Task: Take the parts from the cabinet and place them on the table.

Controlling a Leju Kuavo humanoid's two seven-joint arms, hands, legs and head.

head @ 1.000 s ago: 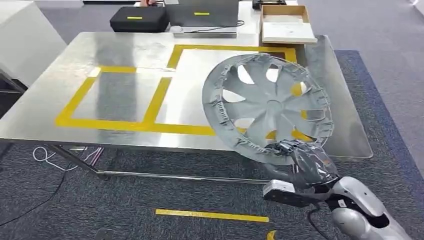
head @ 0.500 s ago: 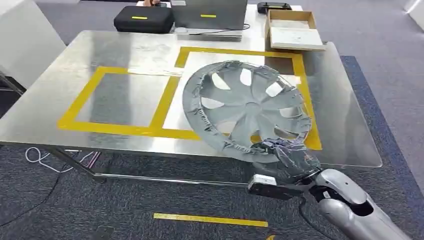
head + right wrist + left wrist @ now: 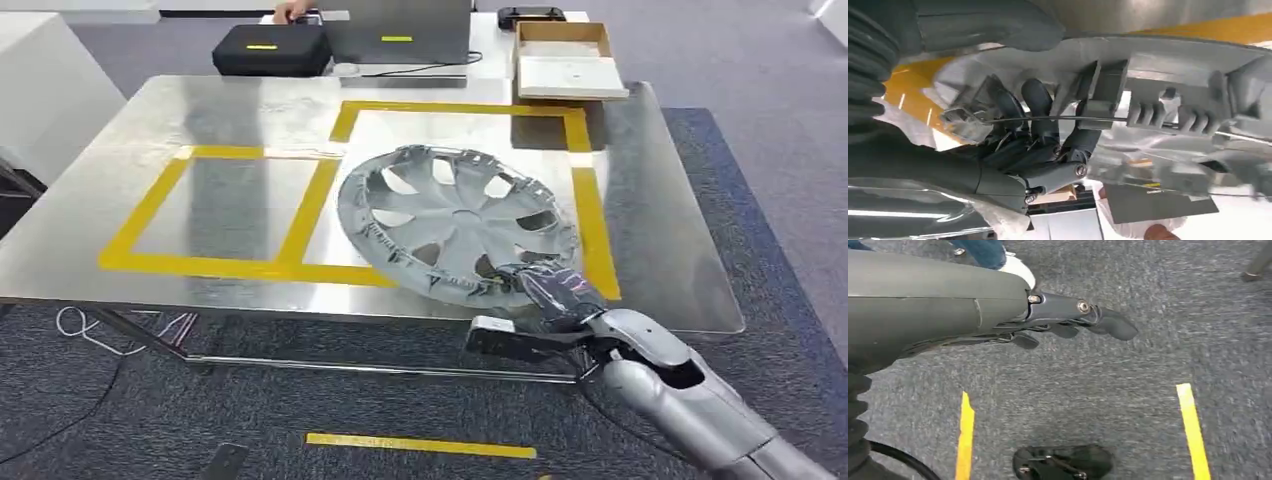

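A grey spoked hubcap (image 3: 455, 225) lies low over the steel table (image 3: 150, 120), tilted only slightly, inside the larger yellow-taped rectangle (image 3: 455, 108). My right hand (image 3: 555, 288) grips its near rim at the table's front edge; up close, the dark fingers (image 3: 1040, 112) curl around the rim's inner clips on the hubcap (image 3: 1168, 70). Beside my body the left hand (image 3: 1073, 322) hangs over the carpet, its fingers loosely extended and nothing in them.
A smaller yellow-taped square (image 3: 215, 210) marks the table's left half. At the far edge stand a black case (image 3: 268, 48), a grey laptop-like box (image 3: 400, 30) and an open cardboard box (image 3: 565, 60). A person's hand (image 3: 292, 10) shows behind the case. Yellow floor tape (image 3: 420, 446) lies in front.
The hubcap has swung from clearly tilted to almost flat and come down and leftward over the taped rectangle, still in my right hand. The camera view has also shifted slightly.
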